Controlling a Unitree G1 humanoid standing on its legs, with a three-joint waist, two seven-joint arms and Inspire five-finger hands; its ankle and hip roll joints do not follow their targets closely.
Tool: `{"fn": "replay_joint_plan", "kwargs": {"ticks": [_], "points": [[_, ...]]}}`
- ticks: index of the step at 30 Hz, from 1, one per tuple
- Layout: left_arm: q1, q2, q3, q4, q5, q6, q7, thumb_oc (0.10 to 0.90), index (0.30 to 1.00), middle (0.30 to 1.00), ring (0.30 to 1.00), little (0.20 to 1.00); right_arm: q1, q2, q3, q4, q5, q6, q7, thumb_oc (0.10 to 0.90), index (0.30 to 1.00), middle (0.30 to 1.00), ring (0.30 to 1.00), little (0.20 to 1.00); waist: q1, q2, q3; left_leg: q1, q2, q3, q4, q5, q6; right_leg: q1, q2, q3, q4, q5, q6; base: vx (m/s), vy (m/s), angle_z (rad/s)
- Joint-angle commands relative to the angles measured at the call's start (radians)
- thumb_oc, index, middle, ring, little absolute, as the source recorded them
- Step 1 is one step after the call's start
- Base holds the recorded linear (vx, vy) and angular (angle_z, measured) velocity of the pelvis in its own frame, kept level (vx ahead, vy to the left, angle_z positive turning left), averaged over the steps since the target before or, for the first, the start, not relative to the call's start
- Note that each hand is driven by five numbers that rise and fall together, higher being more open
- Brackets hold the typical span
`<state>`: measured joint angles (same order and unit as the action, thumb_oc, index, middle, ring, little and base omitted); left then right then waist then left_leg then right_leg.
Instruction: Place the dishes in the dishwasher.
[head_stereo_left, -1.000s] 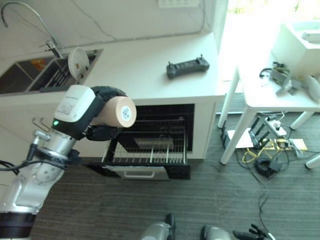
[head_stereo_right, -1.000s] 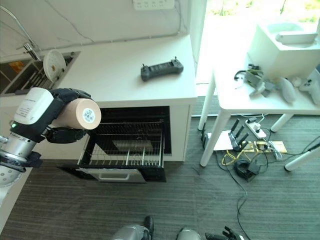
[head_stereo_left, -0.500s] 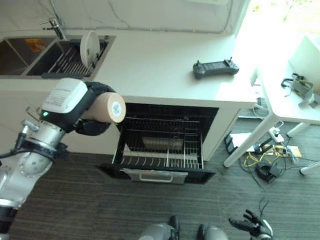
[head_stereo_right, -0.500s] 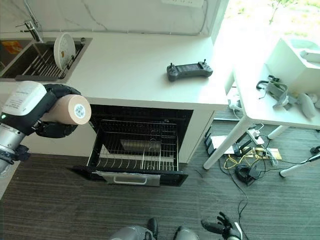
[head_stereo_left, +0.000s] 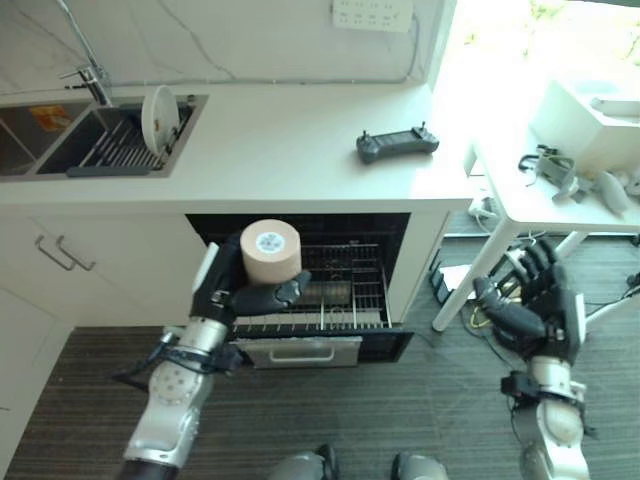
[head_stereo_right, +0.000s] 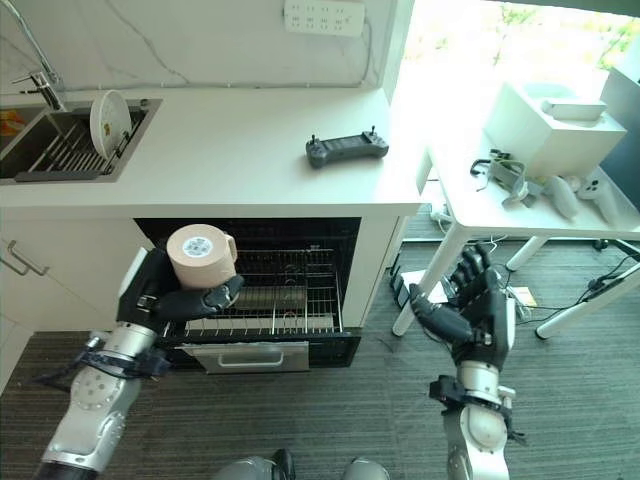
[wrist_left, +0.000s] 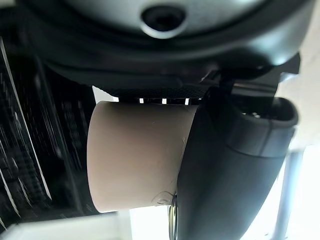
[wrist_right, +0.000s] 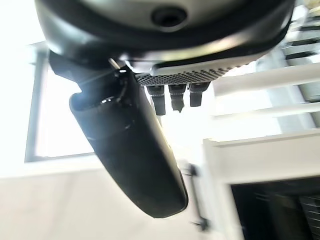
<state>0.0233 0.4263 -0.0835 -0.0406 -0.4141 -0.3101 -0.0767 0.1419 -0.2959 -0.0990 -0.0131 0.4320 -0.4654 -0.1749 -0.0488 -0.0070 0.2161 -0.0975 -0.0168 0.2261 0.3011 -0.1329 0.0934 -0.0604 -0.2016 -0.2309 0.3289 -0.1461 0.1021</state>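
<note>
My left hand is shut on a tan mug, held bottom-up just in front of the open dishwasher, above the left part of its pulled-out wire rack. In the left wrist view the mug sits between thumb and fingers. A white plate stands on edge in the sink's dish rack at the back left. My right hand hangs open over the floor to the right of the counter, holding nothing.
A dark handheld controller lies on the white counter. A white side table with a box and gadgets stands at the right, with cables and a power strip on the floor beneath it.
The camera view has shifted. My left hand has brought the mug down and to the right, in front of the open dishwasher. My right hand has come up into view at the right.
</note>
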Motion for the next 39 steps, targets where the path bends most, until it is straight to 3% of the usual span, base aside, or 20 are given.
{"fn": "replay_joint_plan", "kwargs": {"ticks": [1, 3, 6, 11, 13, 17, 26, 32, 39], "points": [[-0.108, 0.019, 0.047, -0.041, -0.129, -0.101, 0.015, 0.400, 0.300, 0.300, 0.300, 0.300, -0.044, -0.081, -0.030, -0.019, -0.047, -0.163, -0.012, 0.800, 0.900, 0.900, 0.900, 0.900, -0.024, 0.033, -0.047, 0.062, 0.106, -0.004, -0.001, -0.168, -0.076, 0.026, 0.026, -0.002, -0.029, -0.103, 0.014, 0.00, 0.002, -0.24], [-0.111, -0.015, 0.027, -0.024, -0.191, -0.074, 0.015, 0.400, 0.300, 0.300, 0.300, 0.300, -0.058, -0.090, -0.011, -0.086, -0.012, -0.159, 0.043, 0.800, 0.900, 0.900, 0.900, 0.900, -0.030, 0.030, -0.051, 0.068, 0.109, 0.002, -0.001, -0.168, -0.078, 0.026, 0.030, 0.006, -0.029, -0.103, 0.012, 0.00, -0.009, -0.22], [-0.113, -0.051, -0.012, 0.000, -0.164, -0.078, 0.085, 0.400, 0.300, 0.300, 0.300, 0.300, -0.077, -0.104, 0.044, -0.167, 0.044, -0.146, 0.172, 0.800, 0.900, 0.900, 0.900, 0.900, -0.031, 0.022, -0.055, 0.072, 0.109, 0.001, -0.001, -0.167, -0.080, 0.026, 0.037, 0.017, -0.029, -0.104, 0.007, -0.01, -0.051, -0.26], [-0.143, -0.065, -0.064, 0.047, 0.060, -0.160, 0.280, 0.400, 0.300, 0.300, 0.300, 0.300, -0.139, -0.122, 0.184, -0.234, 0.128, -0.059, 0.323, 0.800, 0.900, 0.900, 0.900, 0.900, -0.015, 0.014, -0.065, 0.072, 0.111, -0.007, -0.001, -0.160, -0.085, 0.030, 0.042, 0.017, -0.029, -0.107, -0.002, -0.01, -0.057, -0.04], [-0.163, -0.058, -0.093, 0.062, 0.151, -0.192, 0.360, 0.400, 0.300, 0.300, 0.300, 0.300, -0.171, -0.122, 0.241, -0.232, 0.166, -0.027, 0.345, 0.800, 0.900, 0.900, 0.900, 0.900, -0.003, 0.012, -0.070, 0.072, 0.112, -0.011, -0.001, -0.158, -0.086, 0.035, 0.041, 0.011, -0.029, -0.110, -0.005, -0.01, -0.062, 0.09], [-0.205, -0.044, -0.134, 0.082, 0.441, -0.231, 0.631, 0.400, 0.300, 0.300, 0.300, 0.300, -0.242, -0.109, 0.346, -0.218, 0.194, 0.014, 0.345, 0.800, 0.900, 0.900, 0.900, 0.900, 0.027, 0.006, -0.080, 0.066, 0.111, -0.025, -0.001, -0.154, -0.092, 0.039, 0.038, -0.004, -0.029, -0.112, -0.010, 0.00, -0.065, 0.13], [-0.274, -0.048, -0.191, 0.151, 0.825, -0.175, 1.064, 0.400, 0.300, 0.300, 0.300, 0.300, -0.383, -0.075, 0.492, -0.169, 0.197, 0.125, 0.278, 0.800, 0.900, 0.900, 0.900, 0.900, 0.068, -0.007, -0.103, 0.058, 0.111, -0.048, -0.001, -0.155, -0.103, 0.049, 0.033, -0.031, -0.029, -0.121, -0.015, 0.01, -0.046, 0.12], [-0.304, -0.081, -0.218, 0.181, 0.833, -0.179, 1.112, 0.400, 0.300, 0.300, 0.300, 0.300, -0.464, -0.032, 0.544, -0.127, 0.198, 0.166, 0.237, 0.800, 0.900, 0.900, 0.900, 0.900, 0.086, -0.011, -0.108, 0.054, 0.107, -0.063, -0.001, -0.155, -0.104, 0.054, 0.032, -0.038, -0.029, -0.122, -0.018, 0.02, -0.022, 0.06], [-0.325, -0.115, -0.260, 0.205, 0.791, -0.162, 1.096, 0.400, 0.300, 0.300, 0.300, 0.300, -0.563, 0.002, 0.586, -0.088, 0.206, 0.246, 0.200, 0.800, 0.900, 0.900, 0.900, 0.900, 0.110, -0.015, -0.107, 0.047, 0.103, -0.079, -0.001, -0.153, -0.104, 0.058, 0.031, -0.047, -0.029, -0.122, -0.022, 0.02, -0.009, 0.10]]}}
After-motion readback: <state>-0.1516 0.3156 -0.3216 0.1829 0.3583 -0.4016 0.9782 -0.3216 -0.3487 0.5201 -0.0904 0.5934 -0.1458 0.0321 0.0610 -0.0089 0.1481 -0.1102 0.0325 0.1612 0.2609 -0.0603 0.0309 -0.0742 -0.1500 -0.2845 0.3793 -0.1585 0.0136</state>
